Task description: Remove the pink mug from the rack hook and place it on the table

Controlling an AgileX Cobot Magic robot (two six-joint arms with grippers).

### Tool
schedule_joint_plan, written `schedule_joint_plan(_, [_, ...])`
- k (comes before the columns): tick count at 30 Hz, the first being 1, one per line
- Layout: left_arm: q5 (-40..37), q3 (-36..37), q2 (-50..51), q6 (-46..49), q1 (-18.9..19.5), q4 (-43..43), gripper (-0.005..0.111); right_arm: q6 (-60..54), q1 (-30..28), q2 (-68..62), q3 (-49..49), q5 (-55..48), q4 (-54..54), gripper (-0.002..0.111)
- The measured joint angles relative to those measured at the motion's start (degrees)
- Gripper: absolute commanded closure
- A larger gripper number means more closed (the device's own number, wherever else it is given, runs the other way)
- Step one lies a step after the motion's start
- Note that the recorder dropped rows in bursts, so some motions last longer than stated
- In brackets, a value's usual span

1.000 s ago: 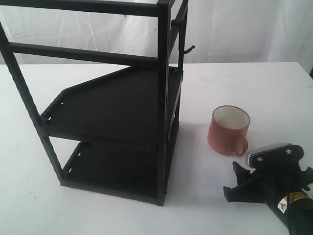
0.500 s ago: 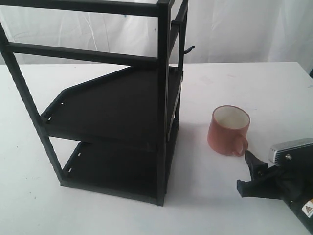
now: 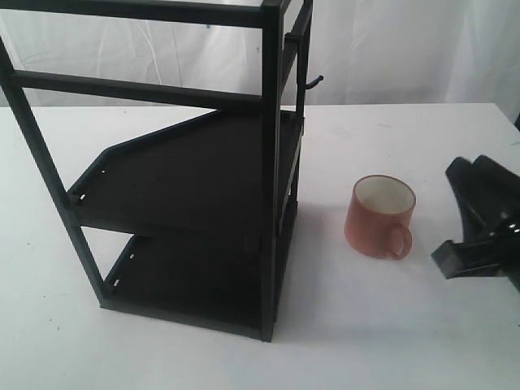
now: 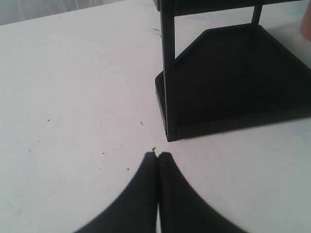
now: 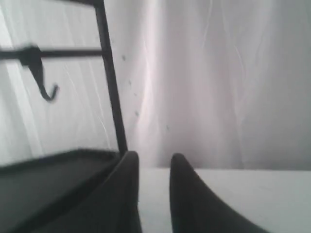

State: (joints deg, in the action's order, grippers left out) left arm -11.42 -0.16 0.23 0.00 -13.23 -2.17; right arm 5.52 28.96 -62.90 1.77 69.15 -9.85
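Here, nearest us, the right gripper (image 5: 154, 160) hangs beside the pink mug (image 3: 380, 217) without touching it. Its wrist view shows the jaws parted only a little, with nothing between them. The mug stands upright on the table (image 3: 390, 333), mouth up and handle toward us, just beside the rack (image 3: 195, 179) but apart from it. We judge the placing done, which would explain the empty gripper. The left gripper (image 4: 158, 162) sits well above the tabletop by the rack's foot, fingers pressed together on nothing. Farther back, the rack hook (image 3: 314, 81) juts bare from the upright, against a white curtain (image 3: 406, 49).
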Motion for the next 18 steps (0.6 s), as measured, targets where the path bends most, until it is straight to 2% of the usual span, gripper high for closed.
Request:
schedule_joint_plan(1, [0.0, 0.0, 0.0, 0.0, 0.0, 0.0, 0.107, 1.9, 0.0, 1.8, 0.0, 0.0, 0.7, 0.108])
schedule_joint_plan(5, [0.0, 0.0, 0.0, 0.0, 0.0, 0.0, 0.107, 9.7, 0.0, 10.2, 0.3, 0.0, 2.4, 0.108])
schedule_joint_plan(12, [0.0, 0.0, 0.0, 0.0, 0.0, 0.0, 0.107, 15.6, 0.0, 20.8, 7.0, 0.0, 9.8, 0.108])
schedule_joint_plan(15, [0.0, 0.0, 0.0, 0.0, 0.0, 0.0, 0.107, 23.2, 0.0, 25.3, 13.4, -2.3, 18.7, 0.108])
schedule_joint_plan(18, [0.0, 0.0, 0.0, 0.0, 0.0, 0.0, 0.107, 25.9, 0.0, 27.5, 17.6, -7.2, 27.3, 0.108])
